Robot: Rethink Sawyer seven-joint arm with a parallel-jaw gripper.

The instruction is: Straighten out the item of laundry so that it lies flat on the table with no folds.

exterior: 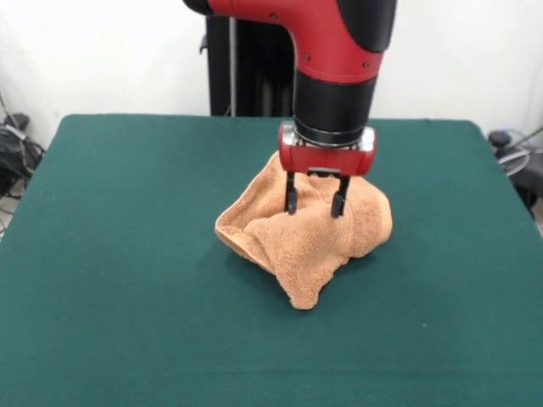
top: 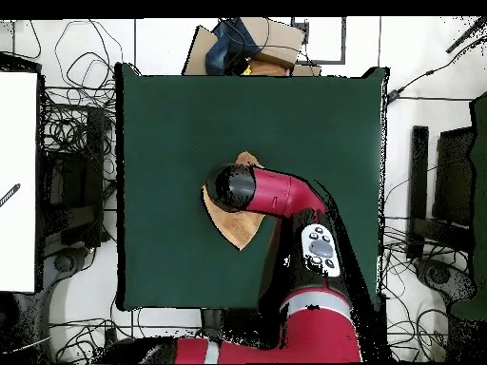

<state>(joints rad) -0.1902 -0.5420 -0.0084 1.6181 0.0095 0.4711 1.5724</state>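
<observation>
Green felt table [exterior: 110, 322]: bare surface nearest the front camera. Item of laundry [exterior: 301, 242]: orange-tan terry towel, bunched in a raised crumpled heap near the table's middle, one pointed corner trailing toward the camera, folds throughout. Gripper [exterior: 315, 204]: two dark fingers [exterior: 291, 195] apart, pointing straight down, tips still above the top of the heap with the cloth below them. Arm [exterior: 335, 76]: red and black, descending vertically. Overhead view: arm [top: 276, 195] covers most of the towel [top: 238, 228]; only edges protrude; fingers hidden.
</observation>
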